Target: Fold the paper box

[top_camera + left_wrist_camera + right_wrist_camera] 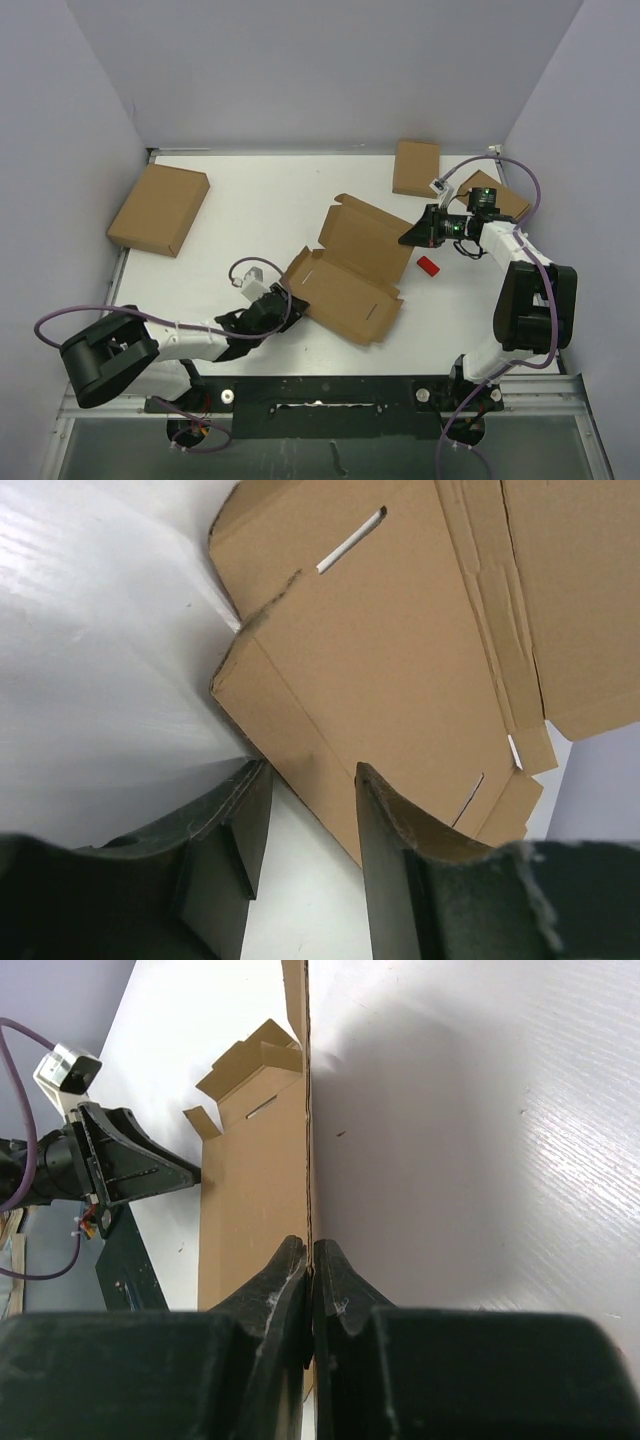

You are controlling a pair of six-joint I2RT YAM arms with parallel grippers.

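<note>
1. From above, your paper box [345, 290] lies opened out near the middle of the table [250, 200]. The long edges of its panels run from upper left to lower right. A larger brown box [158, 208] sits at upper left. One smaller box [416, 167] and a second smaller box [510, 200] sit at upper right, the second partly covered by your right arm. A small red object [428, 265] lies just right of the paper box. The left gripper [290, 298] meets its lower-left edge, and the right gripper [408, 238] meets its right edge.
2. In the left wrist view, cardboard fills the upper right of the frame, with a slit [350, 540] near the top. The jaws stand apart around the box's edge, not pinching: bare table shows beside one finger.
3. Only the right wrist view shows that gripper clenched on a thin panel edge. The panel appears edge-on, running straight up the frame.
</note>
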